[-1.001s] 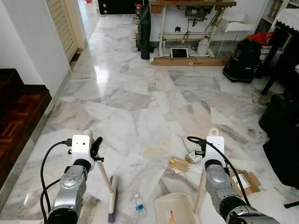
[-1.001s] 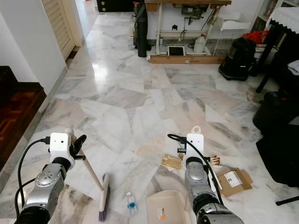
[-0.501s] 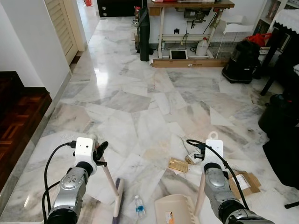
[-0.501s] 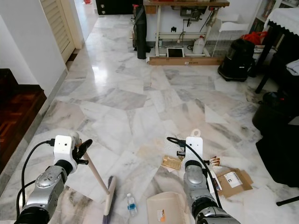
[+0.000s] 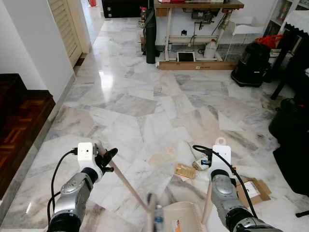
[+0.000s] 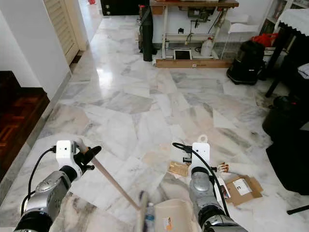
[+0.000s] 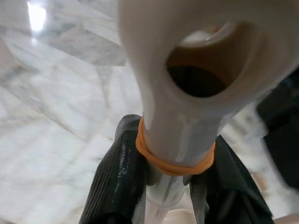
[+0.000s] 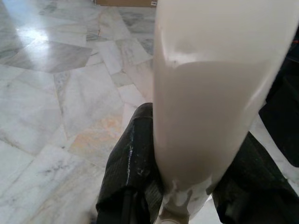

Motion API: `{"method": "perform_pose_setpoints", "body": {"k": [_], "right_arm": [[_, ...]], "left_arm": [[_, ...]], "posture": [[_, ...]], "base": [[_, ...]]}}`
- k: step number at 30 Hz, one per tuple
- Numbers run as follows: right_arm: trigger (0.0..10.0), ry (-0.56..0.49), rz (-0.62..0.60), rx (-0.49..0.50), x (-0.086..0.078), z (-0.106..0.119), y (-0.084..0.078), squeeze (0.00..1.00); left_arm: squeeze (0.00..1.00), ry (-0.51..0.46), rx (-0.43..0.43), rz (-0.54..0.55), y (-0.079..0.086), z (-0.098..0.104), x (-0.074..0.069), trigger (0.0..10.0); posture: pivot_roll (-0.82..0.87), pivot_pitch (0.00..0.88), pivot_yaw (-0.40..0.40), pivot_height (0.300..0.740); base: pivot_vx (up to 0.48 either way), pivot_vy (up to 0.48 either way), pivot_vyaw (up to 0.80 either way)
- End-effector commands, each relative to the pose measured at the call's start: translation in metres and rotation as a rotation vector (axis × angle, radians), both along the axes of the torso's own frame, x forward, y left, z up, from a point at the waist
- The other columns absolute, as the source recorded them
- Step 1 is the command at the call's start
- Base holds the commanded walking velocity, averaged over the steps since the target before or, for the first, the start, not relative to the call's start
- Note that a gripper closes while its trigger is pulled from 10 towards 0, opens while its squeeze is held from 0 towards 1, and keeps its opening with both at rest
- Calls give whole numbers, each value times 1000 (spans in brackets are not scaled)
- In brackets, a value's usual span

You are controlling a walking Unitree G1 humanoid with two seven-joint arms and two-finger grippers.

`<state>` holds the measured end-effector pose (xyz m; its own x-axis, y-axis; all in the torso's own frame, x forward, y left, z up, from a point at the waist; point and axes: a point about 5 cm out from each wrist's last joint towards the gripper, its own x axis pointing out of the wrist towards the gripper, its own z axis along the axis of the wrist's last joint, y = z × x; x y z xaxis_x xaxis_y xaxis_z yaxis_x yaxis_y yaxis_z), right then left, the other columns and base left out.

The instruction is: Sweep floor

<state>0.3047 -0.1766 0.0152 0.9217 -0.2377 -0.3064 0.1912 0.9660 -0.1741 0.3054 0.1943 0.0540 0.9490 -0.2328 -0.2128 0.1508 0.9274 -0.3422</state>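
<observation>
My left gripper (image 5: 107, 156) is shut on the cream broom handle (image 5: 129, 186), just under its looped end with an orange rubber band (image 7: 175, 165). The handle slants down to the right to the blurred brush head (image 5: 151, 216), low on the marble floor against the cream dustpan (image 5: 182, 217). A small clear bottle (image 5: 158, 223) lies between brush and pan. My right gripper (image 8: 182, 189) is shut on the upright dustpan handle (image 5: 207, 200). A gold wrapper (image 5: 184, 170) and a flattened cardboard box (image 5: 253, 189) lie on the floor beyond the pan.
Dark wooden steps (image 5: 19, 113) run along the left, beside a white wall. A black vacuum cleaner (image 5: 250, 63) and black bags (image 5: 289, 128) stand at the right. A sewing table (image 5: 198, 6) and a black roll (image 5: 150, 38) stand at the back.
The broom has swung to the right: its brush head and the small bottle have moved from the left across to the edge of the dustpan. The dustpan has stayed put.
</observation>
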Motion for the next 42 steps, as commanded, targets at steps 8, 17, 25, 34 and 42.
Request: {"method": "perform_pose_setpoints", "body": {"k": [8, 17, 25, 34, 42], "right_arm": [[10000, 41, 11, 14, -2, -5, 9, 0], [10000, -43, 2, 33, 14, 14, 9, 0], [10000, -138, -12, 94, 25, 31, 9, 0], [10000, -204, -40, 142, 32, 43, 2, 0], [10000, -249, -42, 192, 32, 46, -1, 0]], "left_arm": [[0, -144, -213, 30, 3, 46, 19, 10000], [0, -343, 13, 206, 25, 81, 19, 10000], [0, -438, 212, 296, 38, 89, 12, 10000], [0, -409, 342, 278, 36, 75, 12, 10000], [0, -375, 479, 206, 22, 51, 4, 10000]], "posture": [[136, 0, 22, 740], [152, 0, 34, 740], [148, 0, 43, 740], [136, 0, 45, 740], [131, 0, 54, 740]], "base": [[0, 0, 0], [0, 0, 0], [0, 0, 0], [0, 0, 0], [0, 0, 0]]}}
